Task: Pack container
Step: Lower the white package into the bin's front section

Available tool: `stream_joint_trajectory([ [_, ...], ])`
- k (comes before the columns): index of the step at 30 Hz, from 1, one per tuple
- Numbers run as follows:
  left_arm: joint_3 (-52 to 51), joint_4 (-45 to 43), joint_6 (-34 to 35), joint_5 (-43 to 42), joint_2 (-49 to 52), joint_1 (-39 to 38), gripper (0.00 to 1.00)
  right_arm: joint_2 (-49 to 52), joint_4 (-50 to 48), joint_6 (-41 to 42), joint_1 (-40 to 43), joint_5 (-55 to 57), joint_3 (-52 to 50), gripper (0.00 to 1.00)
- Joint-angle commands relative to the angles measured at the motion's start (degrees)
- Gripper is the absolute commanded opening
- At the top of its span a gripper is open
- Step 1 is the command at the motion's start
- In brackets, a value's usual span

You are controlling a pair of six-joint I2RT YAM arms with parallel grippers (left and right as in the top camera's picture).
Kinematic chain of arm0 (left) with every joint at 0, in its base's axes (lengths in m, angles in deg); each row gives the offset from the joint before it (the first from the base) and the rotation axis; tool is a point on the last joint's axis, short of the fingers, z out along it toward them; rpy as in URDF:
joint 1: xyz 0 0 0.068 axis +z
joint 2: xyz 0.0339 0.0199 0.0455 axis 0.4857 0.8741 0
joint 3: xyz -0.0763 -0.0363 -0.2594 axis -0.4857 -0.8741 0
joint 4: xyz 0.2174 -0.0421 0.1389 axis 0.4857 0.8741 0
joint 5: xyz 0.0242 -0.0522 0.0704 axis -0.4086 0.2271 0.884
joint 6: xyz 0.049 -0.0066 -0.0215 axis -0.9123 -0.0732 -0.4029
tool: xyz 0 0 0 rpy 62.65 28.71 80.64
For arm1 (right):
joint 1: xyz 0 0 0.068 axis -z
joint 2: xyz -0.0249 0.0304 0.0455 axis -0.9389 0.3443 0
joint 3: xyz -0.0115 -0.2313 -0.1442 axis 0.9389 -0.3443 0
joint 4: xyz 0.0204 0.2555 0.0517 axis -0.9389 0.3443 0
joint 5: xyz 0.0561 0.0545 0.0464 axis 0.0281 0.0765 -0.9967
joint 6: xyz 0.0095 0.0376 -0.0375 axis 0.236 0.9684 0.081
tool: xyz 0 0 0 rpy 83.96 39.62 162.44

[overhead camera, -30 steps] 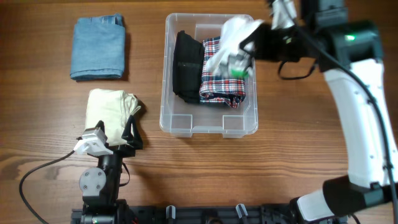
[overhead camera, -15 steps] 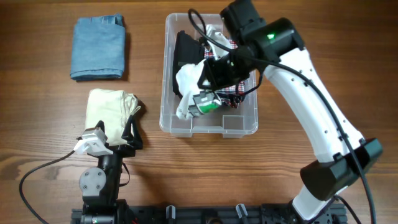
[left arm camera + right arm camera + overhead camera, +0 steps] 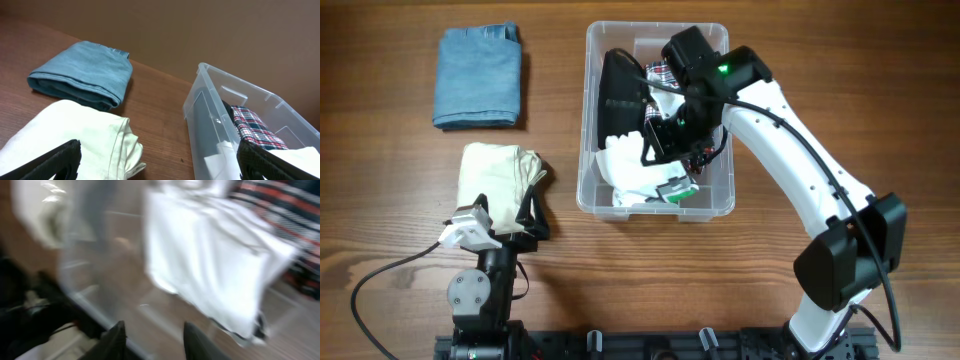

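Inside container point(image 3: 656, 214), white cloth point(image 3: 622, 166), pincer point(image 3: 156, 341) apparently parted

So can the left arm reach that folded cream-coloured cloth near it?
Probably yes. The left gripper is open, right at the near edge of the folded cream-coloured cloth, with nothing on top or in between.
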Motion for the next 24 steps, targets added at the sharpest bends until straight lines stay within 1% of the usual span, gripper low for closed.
stream_joint_trajectory([
  [1, -0.3, 0.2, -1.2, -0.6, -0.1, 0.4, 1.0, -0.2, 1.1, 3.9, 0.0, 17.4, 0.6, 0.44],
  [4, -0.3, 0.2, -1.2, -0.6, -0.1, 0.4, 1.0, -0.2, 1.0, 4.3, 0.0, 19.0, 1.7, 0.48],
  [8, -0.3, 0.2, -1.2, -0.6, -0.1, 0.4, 1.0, -0.2, -3.1, 4.2, 0.0, 20.1, 1.5, 0.52],
  [15, -0.3, 0.2, -1.2, -0.6, -0.1, 0.4, 1.0, 0.7, -9.1, 4.3, 0.0, 21.0, 0.7, 0.52],
  [17, -0.3, 0.2, -1.2, -0.6, -0.1, 0.4, 1.0, 1.2, -10.4, 4.3, 0.0, 20.5, -0.1, 0.51],
  [21, -0.3, 0.2, -1.2, -0.6, -0.1, 0.4, 1.0, 1.6, -13.5, 4.3, 0.0, 19.1, -3.4, 0.38],
  [24, -0.3, 0.2, -1.2, -0.6, -0.1, 0.4, 1.0, 1.6, -15.7, 4.3, 0.0, 18.2, -6.9, 0.32],
])
